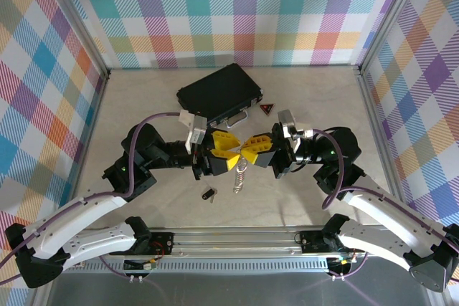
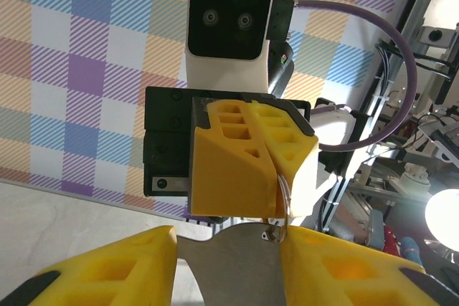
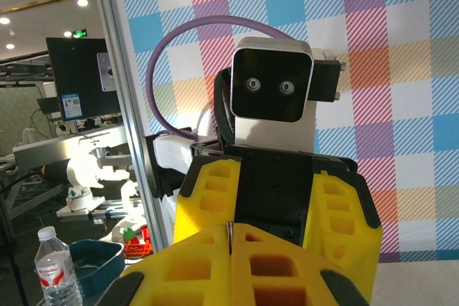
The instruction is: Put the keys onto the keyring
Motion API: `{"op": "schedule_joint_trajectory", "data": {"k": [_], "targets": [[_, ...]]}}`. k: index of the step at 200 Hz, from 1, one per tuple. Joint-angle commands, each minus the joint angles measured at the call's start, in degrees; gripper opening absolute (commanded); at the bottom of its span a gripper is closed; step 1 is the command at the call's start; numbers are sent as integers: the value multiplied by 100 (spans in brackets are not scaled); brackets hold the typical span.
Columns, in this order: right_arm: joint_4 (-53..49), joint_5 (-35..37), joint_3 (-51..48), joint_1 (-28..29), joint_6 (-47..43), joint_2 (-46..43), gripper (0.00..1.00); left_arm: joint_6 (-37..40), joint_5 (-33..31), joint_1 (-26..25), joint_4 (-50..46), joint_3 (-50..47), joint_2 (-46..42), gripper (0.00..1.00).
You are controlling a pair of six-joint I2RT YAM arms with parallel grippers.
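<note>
The two arms are meeting in the middle of the tabletop [image 1: 143, 102], with their yellow tips facing each other and almost touching. The right tool [image 2: 273, 170] is squeezing tight. It is pinching the thin top edge of the keyring [image 1: 242, 172] between its two fingers. In the top view the rest of the keyring is hanging down from the tools toward 6 o'clock, a silvery bunch dangling below them.

The left tool [image 1: 231, 153] is sitting part way closed. It is gripping a flat silver key [image 2: 229, 274] that is lying between its two yellow fingers [image 2: 107, 266]. In the left wrist view the small hole in that key is sitting right at the keyring's thin loop, at about 1 o'clock from the key's middle. I cannot tell if the loop is going through the hole.

Another key with a dark head [image 1: 208, 193] is lying flat on the tabletop at about 7 o'clock from the tools, well apart from them. A black case [image 1: 215, 91] is lying at about 12 o'clock from the tools, with its silver handle on the near side. A little red-and-black triangle [image 1: 268, 109] is lying just beside the case, at about 1 o'clock from the tools. Bright checked walls [image 1: 237, 12] are standing around the tabletop.
</note>
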Motion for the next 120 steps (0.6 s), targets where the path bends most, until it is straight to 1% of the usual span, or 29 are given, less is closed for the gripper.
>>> {"op": "schedule_joint_trajectory", "data": {"k": [1, 49, 83, 112, 120], "targets": [[40, -6, 53, 53, -66, -67, 0, 75, 143, 64, 275, 169, 17, 41], [-186, 1, 58, 63, -159, -112, 0, 33, 154, 65, 310, 193, 27, 35], [-332, -19, 94, 85, -249, -111, 0, 35, 148, 58, 292, 204, 48, 28], [-460, -13, 69, 89, -348, -136, 0, 33, 148, 64, 292, 199, 46, 12], [-495, -10, 46, 94, -370, -160, 0, 33, 136, 61, 292, 202, 40, 5]]}}
